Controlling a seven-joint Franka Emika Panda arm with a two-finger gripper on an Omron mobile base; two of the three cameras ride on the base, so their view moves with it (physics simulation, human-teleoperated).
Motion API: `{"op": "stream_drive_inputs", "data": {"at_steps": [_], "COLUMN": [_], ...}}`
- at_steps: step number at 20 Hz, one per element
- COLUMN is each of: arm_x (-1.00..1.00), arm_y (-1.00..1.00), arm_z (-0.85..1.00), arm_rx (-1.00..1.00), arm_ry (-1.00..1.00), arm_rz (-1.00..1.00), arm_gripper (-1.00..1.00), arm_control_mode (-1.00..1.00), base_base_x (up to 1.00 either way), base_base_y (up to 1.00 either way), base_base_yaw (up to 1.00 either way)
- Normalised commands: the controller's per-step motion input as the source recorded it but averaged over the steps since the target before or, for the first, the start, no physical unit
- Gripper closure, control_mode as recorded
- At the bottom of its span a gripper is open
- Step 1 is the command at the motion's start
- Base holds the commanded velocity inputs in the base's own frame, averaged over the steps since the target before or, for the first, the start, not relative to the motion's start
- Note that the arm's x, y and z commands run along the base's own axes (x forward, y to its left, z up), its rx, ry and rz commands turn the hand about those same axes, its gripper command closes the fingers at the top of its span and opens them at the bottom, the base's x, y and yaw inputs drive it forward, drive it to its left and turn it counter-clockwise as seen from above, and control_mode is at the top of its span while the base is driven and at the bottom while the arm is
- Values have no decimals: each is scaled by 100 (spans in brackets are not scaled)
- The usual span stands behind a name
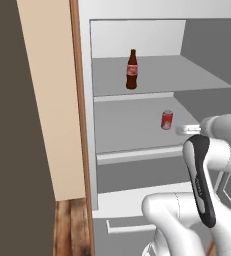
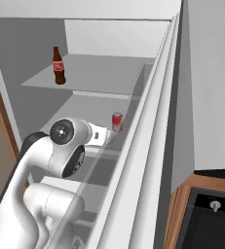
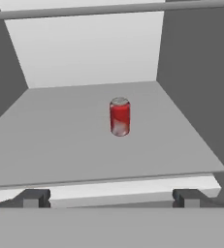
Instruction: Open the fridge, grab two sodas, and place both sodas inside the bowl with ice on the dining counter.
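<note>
1. The fridge (image 1: 137, 45) is standing open, showing its grey inner shelves; its open door (image 2: 148, 146) is running along the right side of the right base view.
2. The dark-brown bottle (image 1: 131, 69) with a red label is standing upright on the upper shelf (image 1: 187, 75), above the red can and a little to its left, well apart from it.
3. The red can (image 3: 120, 116) with a silver top is standing upright on the middle shelf (image 3: 60, 140), roughly midway between the shelf's front edge and the fridge's back wall, touching nothing else.
4. The pincer (image 3: 111, 197) is hovering just outside the front edge of the can's shelf, pointing straight at the can, with the can centred between its two fingertips (image 3: 35, 197) in the hand view.
5. The pincer's jaws are standing wide apart and are holding nothing; the can is sitting well ahead of them, not between them.
6. In the left base view the white arm (image 1: 207, 170) is reaching in from the right of the can, its hand ending just beside the can at the same height.
7. Below the can's shelf, a lower drawer with a horizontal handle (image 1: 129, 228) is showing.
</note>
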Motion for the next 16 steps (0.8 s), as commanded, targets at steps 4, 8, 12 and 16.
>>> {"op": "stream_drive_inputs", "data": {"at_steps": [4,8,12,16], "arm_x": [33,29,32,37], "arm_y": [0,0,-1,-6], "arm_z": [0,0,0,0], "arm_rx": [1,0,0,0], "arm_ry": [0,0,0,0], "arm_rz": [1,0,0,0], "arm_gripper": [-100,-100,-100,-100], "arm_control_mode": [-100,-100,-100,-100], "base_base_x": [0,0,0,0], "base_base_y": [0,0,0,0], "base_base_yaw": [0,0,0,0]}}
